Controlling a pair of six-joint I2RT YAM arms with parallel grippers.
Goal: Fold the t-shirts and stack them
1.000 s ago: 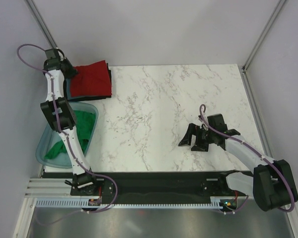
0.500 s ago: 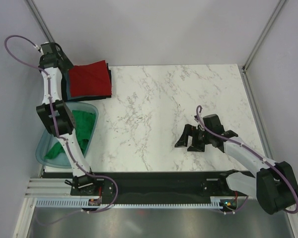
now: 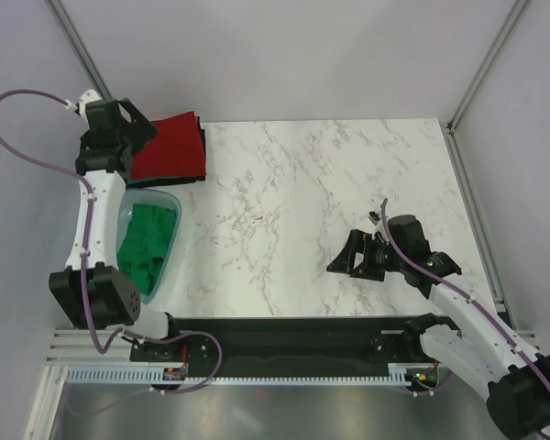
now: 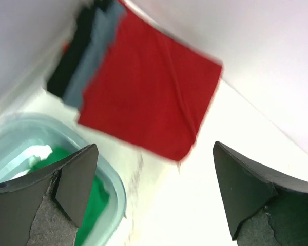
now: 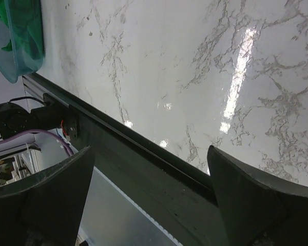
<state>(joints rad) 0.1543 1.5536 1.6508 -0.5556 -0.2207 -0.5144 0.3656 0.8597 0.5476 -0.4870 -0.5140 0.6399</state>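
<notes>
A folded dark red t-shirt (image 3: 174, 148) (image 4: 149, 97) tops a stack at the table's back left corner. A grey-blue t-shirt (image 4: 95, 48) and a dark one (image 4: 72, 56) stick out beneath it. A bright green t-shirt (image 3: 147, 243) (image 4: 101, 197) lies crumpled in the teal basin (image 3: 176, 206) (image 4: 51, 125). My left gripper (image 3: 137, 137) (image 4: 155, 146) hovers open above the stack's near left edge, with nothing between its fingers. My right gripper (image 3: 353, 261) (image 5: 150, 149) is open and empty, low over the table's near right part.
The white marble table (image 3: 302, 183) stretches between the stack and the right arm. A black rail (image 3: 284, 330) (image 5: 159, 174) runs along its near edge. Grey walls and metal posts (image 3: 481, 64) close in the back and sides.
My left gripper has opened and lifted off the stack's left edge. Its arm has swung left, uncovering the basin. The right gripper drifted a little and stayed open.
</notes>
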